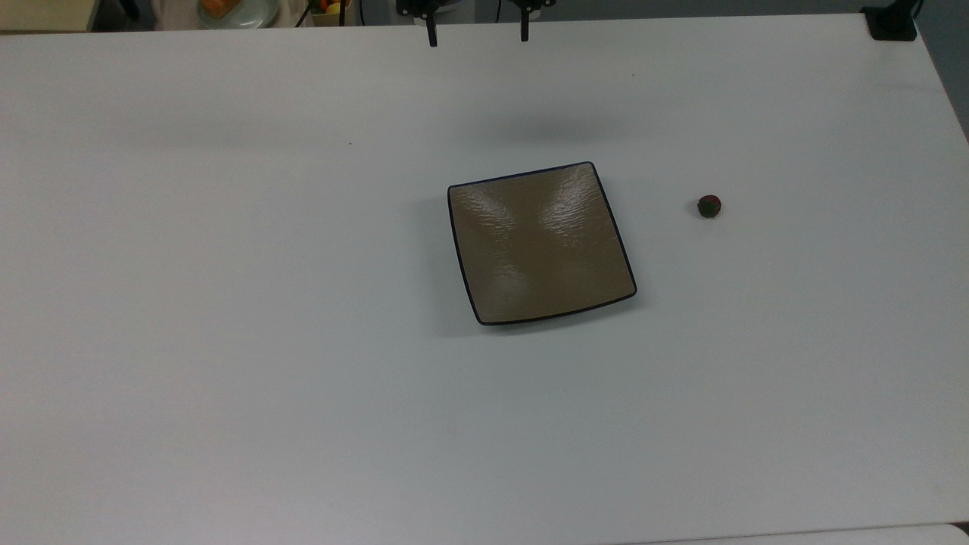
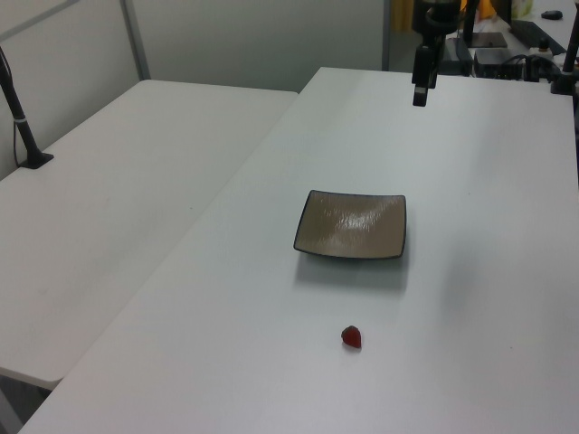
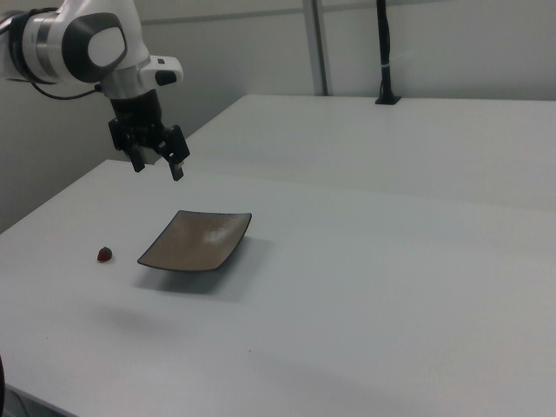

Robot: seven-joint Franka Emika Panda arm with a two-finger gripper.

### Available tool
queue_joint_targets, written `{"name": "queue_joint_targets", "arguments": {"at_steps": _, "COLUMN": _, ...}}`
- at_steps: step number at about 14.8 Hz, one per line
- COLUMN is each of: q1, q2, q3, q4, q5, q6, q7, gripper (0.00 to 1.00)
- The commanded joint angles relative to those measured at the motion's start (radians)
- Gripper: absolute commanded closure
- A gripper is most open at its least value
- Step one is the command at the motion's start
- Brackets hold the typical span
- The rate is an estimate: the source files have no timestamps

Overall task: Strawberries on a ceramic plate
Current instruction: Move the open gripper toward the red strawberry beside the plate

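Observation:
A square tan-brown ceramic plate (image 1: pixel 540 242) (image 2: pixel 352 224) (image 3: pixel 197 239) with a thin dark rim lies near the middle of the white table and holds nothing. A tiny red strawberry (image 1: pixel 708 206) (image 2: pixel 351 337) (image 3: pixel 104 254) with a dark green cap rests on the table, well off to the top view's right of the plate. My gripper (image 1: pixel 477 34) (image 3: pixel 158 167) hangs open high above the table, beyond the plate's far edge in the top view, with nothing between its fingers. In the left view one dark finger (image 2: pixel 421 86) shows side-on.
A second white table (image 2: pixel 136 154) adjoins along the left view's left. A black post on a foot (image 1: pixel 892 23) (image 3: pixel 385 52) stands at the table's corner. Clutter and a dish (image 1: pixel 235 11) sit beyond the far edge.

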Motion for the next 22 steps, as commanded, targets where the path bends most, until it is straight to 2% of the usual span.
{"name": "queue_joint_targets", "arguments": {"at_steps": 1, "q1": -0.010, "q2": 0.001, "q3": 0.020, "q4": 0.004, "q5": -0.010, "q6": -0.017, "q7": -0.016, "gripper": 0.00}}
{"name": "queue_joint_targets", "arguments": {"at_steps": 9, "q1": 0.021, "q2": 0.008, "q3": 0.020, "q4": 0.006, "q5": -0.010, "q6": -0.018, "q7": -0.014, "gripper": 0.00}}
{"name": "queue_joint_targets", "arguments": {"at_steps": 14, "q1": 0.107, "q2": 0.016, "q3": 0.028, "q4": 0.010, "q5": 0.004, "q6": -0.014, "q7": -0.011, "gripper": 0.00}}
{"name": "queue_joint_targets", "arguments": {"at_steps": 22, "q1": 0.303, "q2": 0.108, "q3": 0.040, "q4": 0.036, "q5": -0.011, "q6": 0.023, "q7": -0.011, "gripper": 0.00}}
